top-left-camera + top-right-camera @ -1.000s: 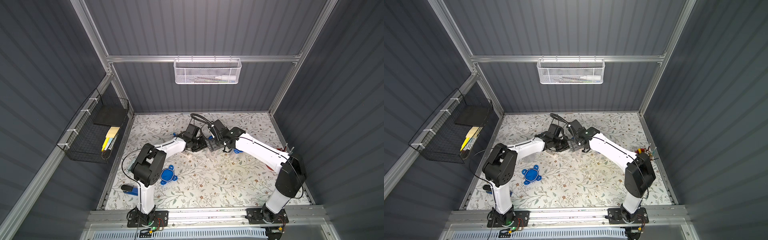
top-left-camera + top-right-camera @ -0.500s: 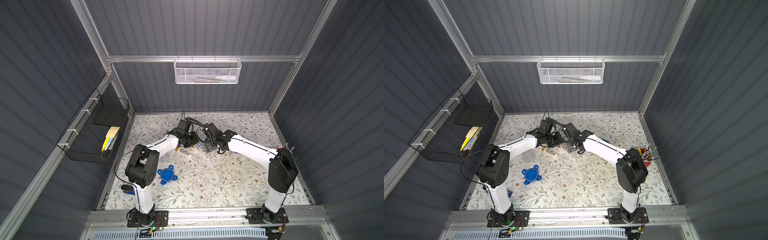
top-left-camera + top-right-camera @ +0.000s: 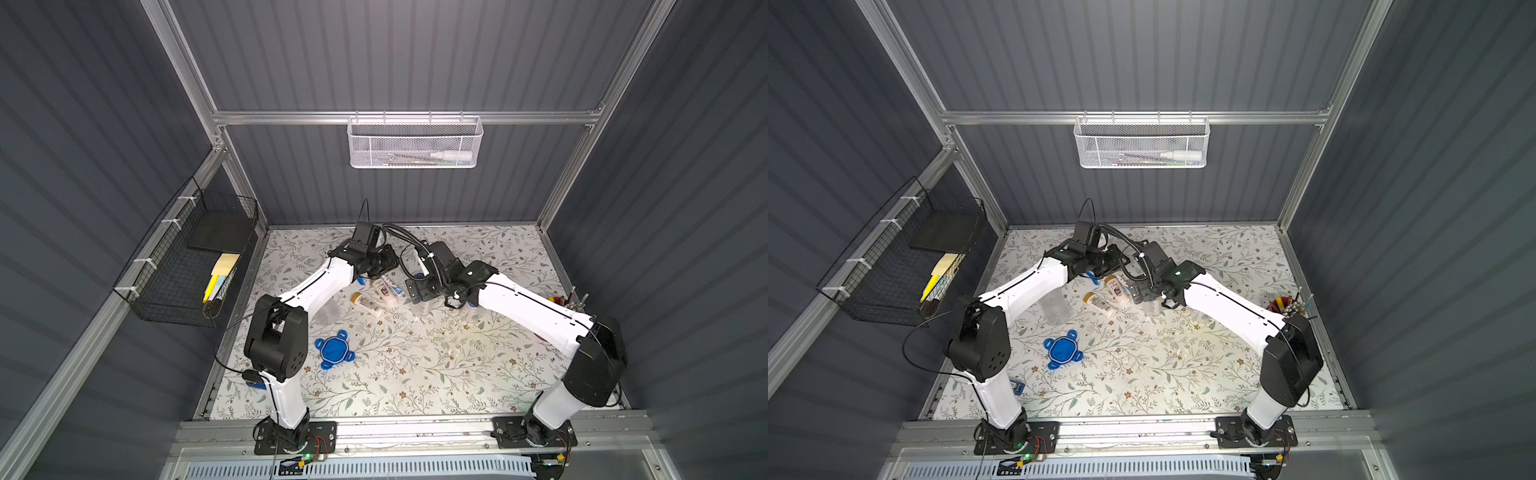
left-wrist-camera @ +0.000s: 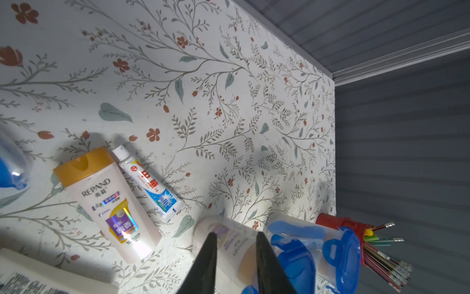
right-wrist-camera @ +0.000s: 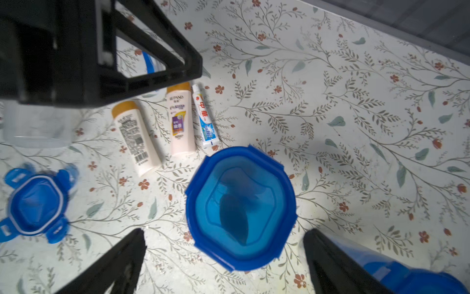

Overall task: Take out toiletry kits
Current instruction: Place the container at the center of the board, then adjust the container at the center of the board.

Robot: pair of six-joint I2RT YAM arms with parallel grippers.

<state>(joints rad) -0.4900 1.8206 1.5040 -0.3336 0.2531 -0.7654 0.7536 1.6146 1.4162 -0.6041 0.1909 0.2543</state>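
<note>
Two white bottles with tan caps lie on the floral table, one label up [image 4: 109, 203] [image 5: 179, 119], one barcode up [image 5: 137, 137] [image 3: 369, 305]. A toothpaste tube [image 4: 150, 185] [image 5: 204, 119] lies beside them. My left gripper [image 4: 236, 234] hovers just behind them, its jaws slightly open with nothing between them. My right gripper [image 5: 225, 231] stands wide open above a clear jar with a blue lid [image 5: 240, 208] and does not touch it. Through that jar's wall a bottle [image 4: 236, 244] shows inside. A blue piece [image 4: 7, 173] lies partly out of view.
An empty clear jar [image 3: 328, 311] stands by the left arm, its loose blue lid [image 3: 334, 349] nearer the front. A second lidded jar [image 4: 318, 249] and a red cup of pens [image 3: 1281, 305] are to the right. Wire baskets hang on the left wall [image 3: 195, 266] and back wall [image 3: 415, 143].
My left gripper has drawn back toward the rear wall and its jaws have parted a little. The right jaws have widened. The bottles and tube now lie uncovered on the table.
</note>
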